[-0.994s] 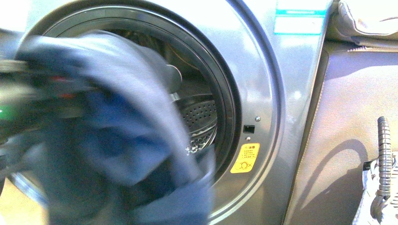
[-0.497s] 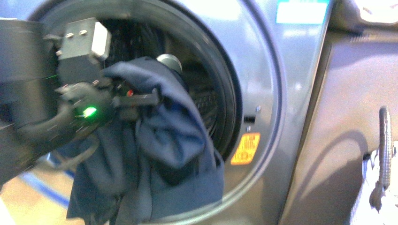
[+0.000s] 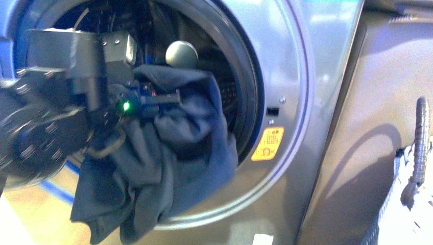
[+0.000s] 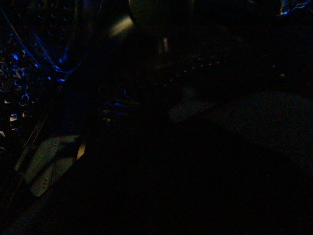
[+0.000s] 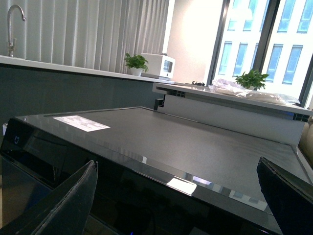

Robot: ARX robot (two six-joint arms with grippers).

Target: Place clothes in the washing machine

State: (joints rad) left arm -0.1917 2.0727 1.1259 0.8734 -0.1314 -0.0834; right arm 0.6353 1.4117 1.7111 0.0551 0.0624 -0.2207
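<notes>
In the front view my left gripper (image 3: 171, 97) is shut on the clothes (image 3: 168, 153), a dark navy garment. It holds them at the porthole of the silver-grey washing machine (image 3: 301, 76). The top of the garment is inside the opening. The rest hangs over the dark gasket and down the front. The left wrist view is dark. My right gripper (image 5: 178, 196) is open and empty, its jaws wide apart above the dark flat top of a machine (image 5: 195, 142). It does not show in the front view.
A yellow warning sticker (image 3: 270, 144) sits right of the porthole. A white woven basket (image 3: 408, 204) with a grey handle (image 3: 418, 138) stands at the right edge. A beige panel (image 3: 367, 102) is beside the washer. A counter with plants (image 5: 137, 61) lies beyond the machine top.
My left arm has pushed further into the porthole with the clothes. The garment's top now sits a little lower in the opening, and less of it hangs over the front.
</notes>
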